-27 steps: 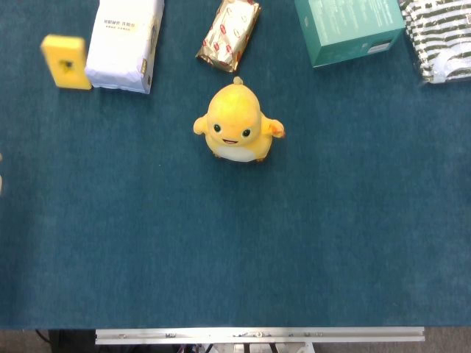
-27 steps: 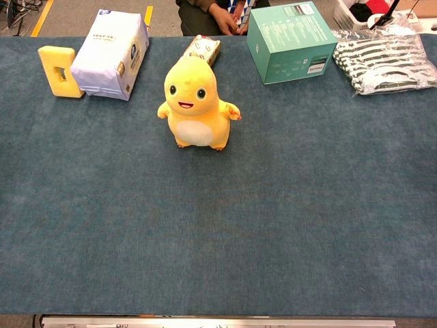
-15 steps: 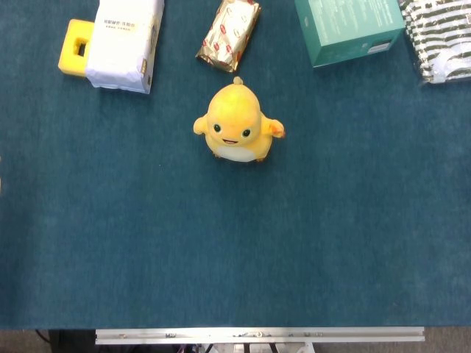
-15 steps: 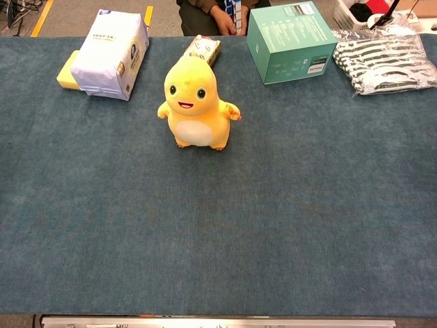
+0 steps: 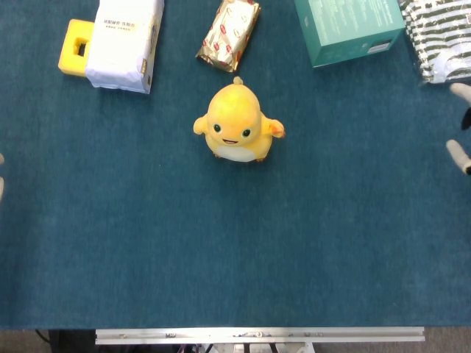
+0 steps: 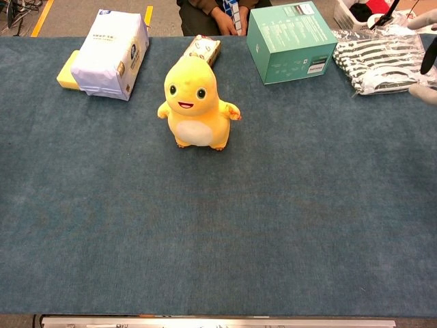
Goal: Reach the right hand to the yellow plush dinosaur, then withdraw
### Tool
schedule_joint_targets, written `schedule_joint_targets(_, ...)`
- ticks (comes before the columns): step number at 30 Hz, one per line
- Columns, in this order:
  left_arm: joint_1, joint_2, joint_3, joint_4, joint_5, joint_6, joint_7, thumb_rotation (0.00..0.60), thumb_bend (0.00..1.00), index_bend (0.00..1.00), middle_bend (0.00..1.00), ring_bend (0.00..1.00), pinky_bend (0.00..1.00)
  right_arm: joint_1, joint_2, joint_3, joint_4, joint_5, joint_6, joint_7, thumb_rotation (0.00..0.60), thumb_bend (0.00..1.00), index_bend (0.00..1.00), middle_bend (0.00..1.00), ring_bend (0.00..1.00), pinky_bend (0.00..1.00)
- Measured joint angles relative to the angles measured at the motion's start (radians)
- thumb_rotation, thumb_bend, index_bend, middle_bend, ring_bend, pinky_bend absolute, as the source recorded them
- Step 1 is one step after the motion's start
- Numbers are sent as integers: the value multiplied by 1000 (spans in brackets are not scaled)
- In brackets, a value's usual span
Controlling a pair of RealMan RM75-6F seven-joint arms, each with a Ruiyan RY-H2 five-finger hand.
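Observation:
The yellow plush dinosaur [image 5: 237, 123] stands upright in the middle of the blue table cloth, also plain in the chest view [image 6: 196, 104]. My right hand [image 5: 461, 125] shows only as pale fingertips at the right edge, spread apart with nothing between them, far to the right of the dinosaur. In the chest view the same right hand [image 6: 426, 61] hangs over the striped cloth. A pale sliver of my left hand [image 5: 1, 176] touches the left edge of the head view; how its fingers lie is hidden.
A white tissue pack [image 5: 124, 43] with a yellow block [image 5: 76, 48] beside it lies at the back left. A gold snack bag [image 5: 229, 33] lies behind the dinosaur. A teal box [image 5: 347, 28] and a striped cloth [image 5: 436, 37] sit back right. A person [image 6: 218, 15] sits beyond the table.
My right hand's fingertips have come into view at the right edge. The yellow block, earlier upright further left, now lies against the tissue pack. The dinosaur has not moved.

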Motion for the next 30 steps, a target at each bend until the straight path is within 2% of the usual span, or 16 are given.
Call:
schedule_joint_targets(2,3,3,0,0,-2,3,-2,600,384,429,497,377,391,17,-1,3,-1,3,-25,-9,600,708,226,931,810,578)
schedule_joint_targets(3,5,6,0,0,-3,5,-4,600,384,429,497,377,391,28,0,5,-3,10,-48,-13,600,765,226,958,852,634)
schedule_joint_targets(5,8,9,1,1,-4,9,-7,600,384,429,497,377,391,50,3,10,-6,25,-92,-17,600,946,226,1000,963,782)
schedule_joint_targets(8,12,12,2,4,-5,11,-10,600,384,429,497,377,390,101,7,19,-8,59,-179,-25,600,1000,217,1000,1000,899)
schedule_joint_targets(10,15,14,3,5,-8,12,-10,600,384,429,497,378,391,140,7,25,-9,89,-240,-32,600,1000,169,1000,1000,985)
schedule_joint_targets(15,16,15,2,7,-10,12,-9,600,384,429,497,379,391,236,5,39,-8,170,-377,-49,600,1000,88,1000,1000,1000)
schedule_joint_targets(19,17,15,1,10,-13,10,-11,600,384,429,497,379,391,312,-15,43,4,216,-462,-63,587,1000,71,1000,1000,1000)
schedule_joint_targets(30,16,16,-4,11,-19,7,-12,600,384,429,497,379,391,434,-123,36,42,230,-547,-54,571,1000,71,1000,1000,1000)
